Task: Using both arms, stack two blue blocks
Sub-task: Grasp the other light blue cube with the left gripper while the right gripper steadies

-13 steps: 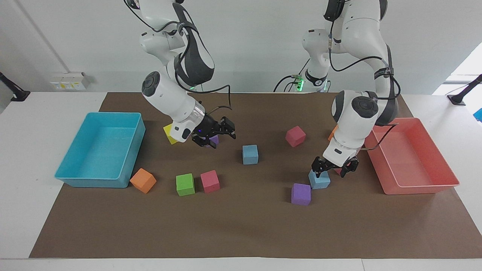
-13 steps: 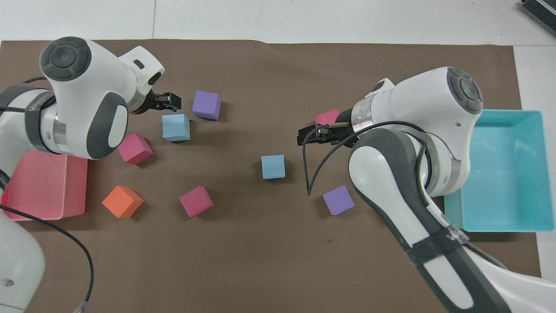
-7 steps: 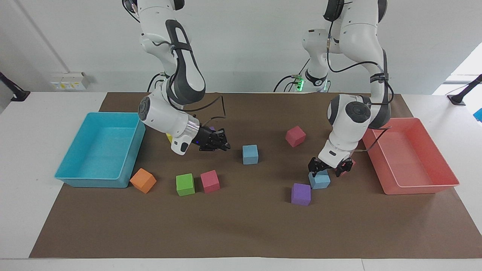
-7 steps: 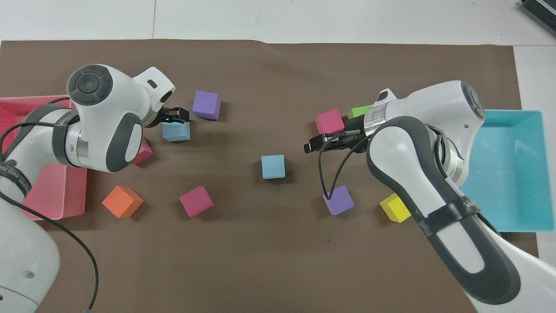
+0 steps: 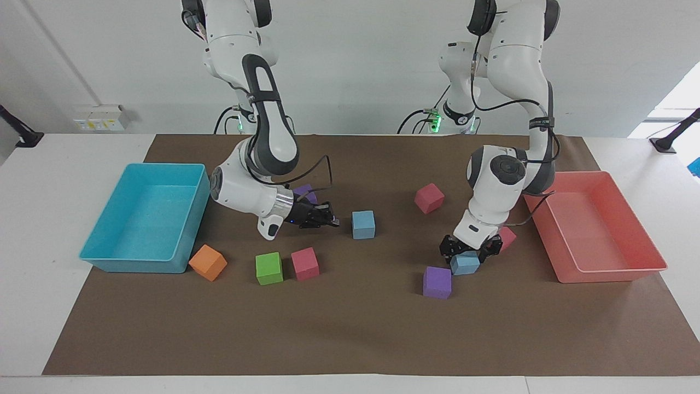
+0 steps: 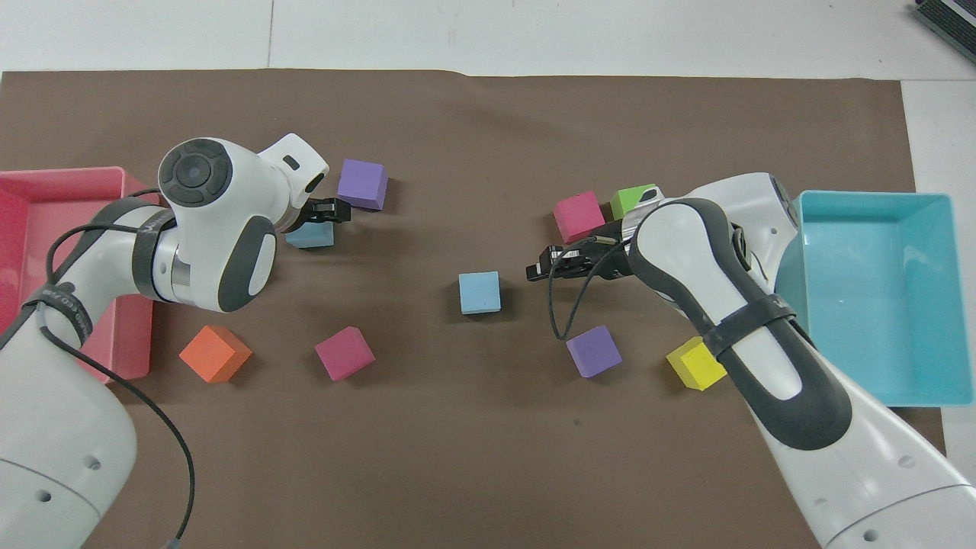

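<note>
**Left gripper down over one blue block, right gripper beside the other**

One blue block (image 5: 465,264) sits on the brown mat toward the left arm's end of the counter, close beside a purple cube (image 5: 437,282) that lies a little farther from the robots. The left gripper (image 5: 469,247) has its fingers (image 5: 449,247) spread either side of this block's top; they straddle it, and I cannot tell whether they press its sides. In the overhead view the same block (image 6: 309,235) shows partly under the gripper (image 6: 329,211), next to the purple cube (image 6: 363,183).

The second blue block (image 5: 363,224) rests alone near the middle of the mat, flat on the mat. The right gripper (image 5: 327,218) is low over the mat, pointing sideways at this block from the right arm's end, with a small gap to it. Its fingers look drawn close together and carry nothing. From overhead the block (image 6: 479,293) and the gripper (image 6: 541,267) stand apart.

Around them lie a pink cube (image 5: 429,198), another pink cube (image 5: 304,263) beside a green cube (image 5: 269,268), an orange cube (image 5: 208,262) against the turquoise tray (image 5: 98,250), a second purple cube (image 5: 305,192), and a yellow cube (image 6: 695,363). A red tray (image 5: 651,257) lies at the left arm's end.
</note>
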`<state>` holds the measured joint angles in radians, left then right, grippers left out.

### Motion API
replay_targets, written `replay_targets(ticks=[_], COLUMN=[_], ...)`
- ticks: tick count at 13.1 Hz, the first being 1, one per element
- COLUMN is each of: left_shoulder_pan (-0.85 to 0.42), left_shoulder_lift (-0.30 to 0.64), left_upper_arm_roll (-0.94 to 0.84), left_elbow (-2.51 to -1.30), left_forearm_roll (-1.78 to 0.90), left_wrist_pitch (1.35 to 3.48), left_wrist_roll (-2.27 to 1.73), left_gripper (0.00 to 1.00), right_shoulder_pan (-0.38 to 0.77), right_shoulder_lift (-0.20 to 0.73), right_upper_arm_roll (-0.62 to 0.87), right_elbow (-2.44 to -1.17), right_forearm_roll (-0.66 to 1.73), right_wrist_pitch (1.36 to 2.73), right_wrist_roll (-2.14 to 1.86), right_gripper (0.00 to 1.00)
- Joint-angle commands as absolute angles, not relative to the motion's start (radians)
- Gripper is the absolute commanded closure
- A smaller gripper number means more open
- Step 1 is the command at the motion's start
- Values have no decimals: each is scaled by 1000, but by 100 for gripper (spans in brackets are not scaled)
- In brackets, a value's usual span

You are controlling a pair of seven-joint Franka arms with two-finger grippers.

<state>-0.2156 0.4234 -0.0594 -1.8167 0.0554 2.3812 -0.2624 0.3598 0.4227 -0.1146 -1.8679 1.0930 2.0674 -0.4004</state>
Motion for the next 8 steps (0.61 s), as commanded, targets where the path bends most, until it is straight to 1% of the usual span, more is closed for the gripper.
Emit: replay_targets(ticks=[1, 2, 3, 5, 8], left_shoulder_pan=[-221, -221, -219, -221, -221], left_shoulder_lift=[405, 405, 405, 405, 399], left_upper_arm_roll=[-54, -52, -52, -52, -52], left_elbow=[-1847, -1847, -1847, -1848, -1864], left_forearm_roll=[64, 64, 64, 64, 64], left_wrist_pitch=[2393, 2393, 2393, 2391, 2391], left_wrist_roll=[-278, -278, -276, -276, -275], left_gripper=[0, 0, 6, 23, 32], right_shoulder_pan=[345, 345, 345, 342, 336], right_shoulder_lift=[455, 462, 463, 460, 459], right_upper_arm_roll=[-104, -104, -104, -104, -104], right_elbow=[-1879, -1881, -1893, -1910, -1928], right_forearm_roll=[1182, 1199, 1222, 1241, 1247], right_wrist_pitch=[2085, 2082, 2082, 2074, 2074], right_wrist_roll=[-446, -446, -445, -445, -440], right_gripper=[100, 100, 100, 100, 100])
